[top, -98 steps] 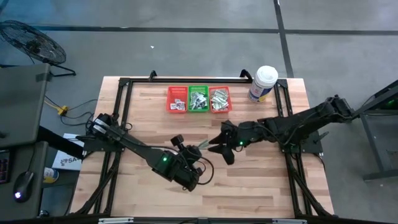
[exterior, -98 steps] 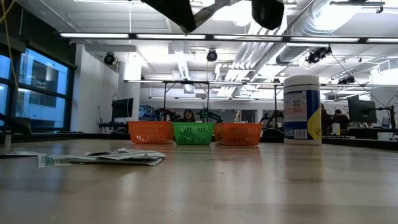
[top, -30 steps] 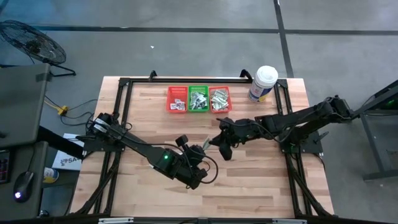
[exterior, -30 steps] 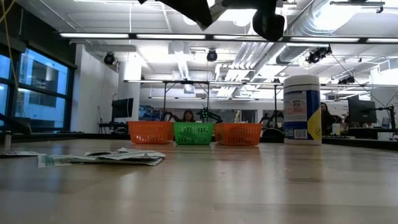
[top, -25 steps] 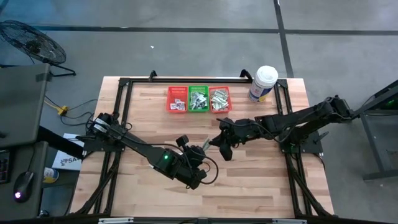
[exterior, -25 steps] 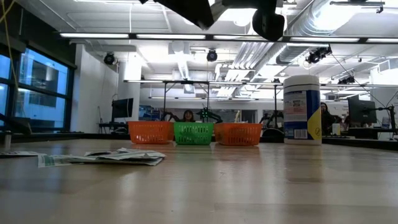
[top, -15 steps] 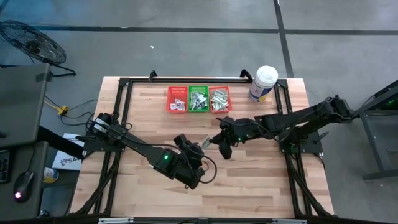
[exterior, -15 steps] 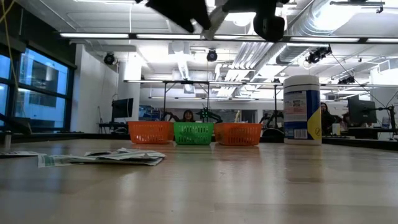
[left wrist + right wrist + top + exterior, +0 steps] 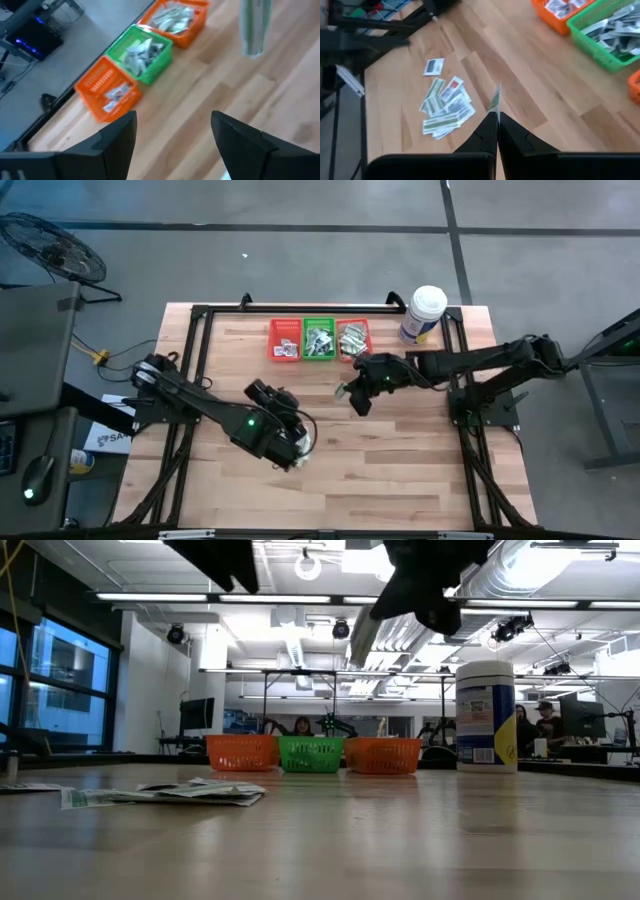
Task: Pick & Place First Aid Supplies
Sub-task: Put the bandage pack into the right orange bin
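High view: the right tool (image 9: 352,395) hangs over the middle of the desk (image 9: 420,450), pinched tight on a narrow green-and-white packet (image 9: 494,100). Three baskets sit in a row at the desk's far edge, and the green basket (image 9: 319,339) lies toward about eleven o'clock from that tool, with the red baskets (image 9: 285,340) on either side of it. From the right wrist view the strip stands edge-on out of the shut fingertips, its long axis running away from the tool, thin and flat, green at the upper part and pale below. I judge the coming move as a short carry toward the baskets, and the right arm is plainly the nearer one. The left tool (image 9: 290,442) is lower on the desk, toward eight to nine o'clock of the right one, its jaws spread wide and holding nothing. A loose pile of packets (image 9: 445,106) lies flat on the wood, just beside the left tool.
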{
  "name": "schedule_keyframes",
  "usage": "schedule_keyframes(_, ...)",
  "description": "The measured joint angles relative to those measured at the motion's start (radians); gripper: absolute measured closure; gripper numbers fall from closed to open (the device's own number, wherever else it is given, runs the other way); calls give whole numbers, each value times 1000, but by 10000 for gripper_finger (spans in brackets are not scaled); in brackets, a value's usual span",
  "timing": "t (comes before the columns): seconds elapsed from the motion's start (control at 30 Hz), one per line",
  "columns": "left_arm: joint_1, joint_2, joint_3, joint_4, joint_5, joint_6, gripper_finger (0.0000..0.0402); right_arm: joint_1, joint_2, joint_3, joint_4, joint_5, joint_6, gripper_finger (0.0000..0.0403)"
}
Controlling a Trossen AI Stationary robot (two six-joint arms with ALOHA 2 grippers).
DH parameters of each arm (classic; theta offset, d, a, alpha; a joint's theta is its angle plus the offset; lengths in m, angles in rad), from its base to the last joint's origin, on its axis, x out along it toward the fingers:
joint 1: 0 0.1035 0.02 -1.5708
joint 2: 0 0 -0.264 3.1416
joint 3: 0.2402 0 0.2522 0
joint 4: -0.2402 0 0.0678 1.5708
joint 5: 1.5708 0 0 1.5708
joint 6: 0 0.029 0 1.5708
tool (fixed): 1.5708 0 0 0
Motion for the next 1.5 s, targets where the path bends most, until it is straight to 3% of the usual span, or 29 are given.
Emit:
schedule_keyframes(0.33,0,-246,-324,97,-25,-94,151,-201,0,0,11,-73,-64,403)
schedule_keyframes(0.5,0,-422,-544,276,-21,-95,151,-317,0,0,32,-93,-84,403)
schedule_keyframes(0.8,25,-765,-834,399,0,-64,151,-497,6,0,77,-113,-121,403)
schedule_keyframes(1.17,225,-1058,-947,601,115,336,151,-587,172,0,98,-81,-165,403)
schedule_keyframes(1.5,438,-1088,-961,696,293,582,151,-598,318,0,115,-56,-128,403)
